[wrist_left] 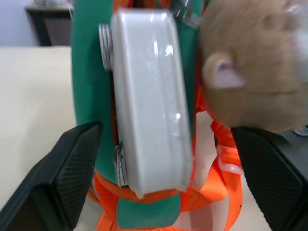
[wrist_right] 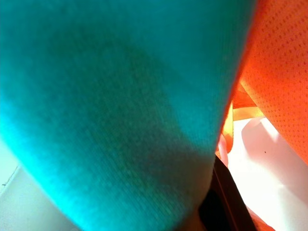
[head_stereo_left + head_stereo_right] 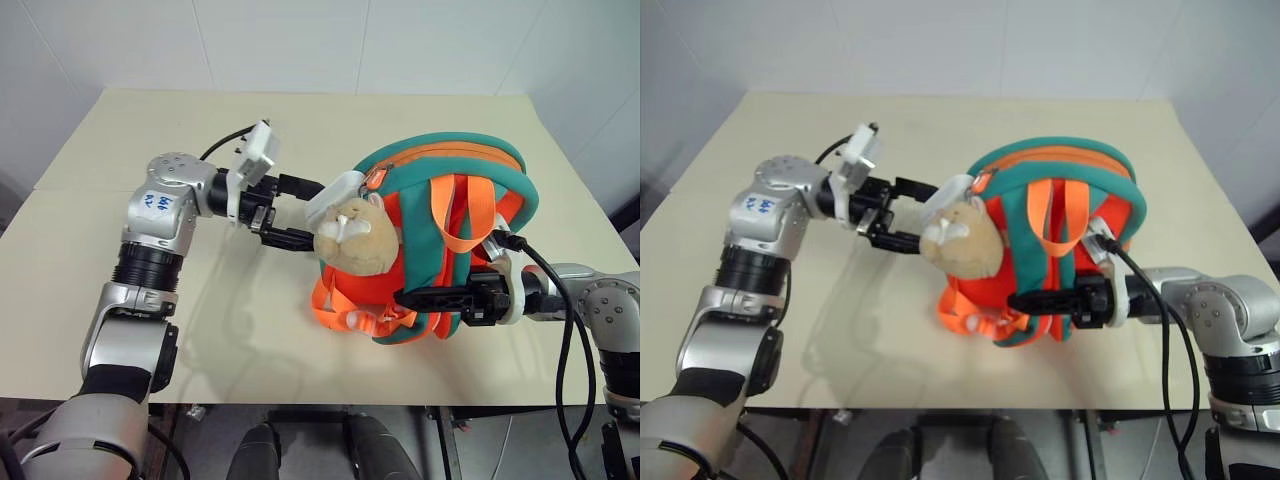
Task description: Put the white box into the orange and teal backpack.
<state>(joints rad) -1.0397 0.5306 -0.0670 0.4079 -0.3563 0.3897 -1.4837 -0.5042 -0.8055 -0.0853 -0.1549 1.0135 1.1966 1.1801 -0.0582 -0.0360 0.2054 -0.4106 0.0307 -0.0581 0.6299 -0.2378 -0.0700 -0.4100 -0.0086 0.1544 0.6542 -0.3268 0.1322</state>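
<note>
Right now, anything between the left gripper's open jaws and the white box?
Nothing. In the left wrist view the left gripper stands open, bare gaps beside the white box lodged in the backpack opening.

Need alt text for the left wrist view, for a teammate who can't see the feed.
The white box sits partway in the opening of the orange and teal backpack, with the left gripper open, a black finger on each side, neither touching it. A beige plush toy is just to the right of the box.
</note>
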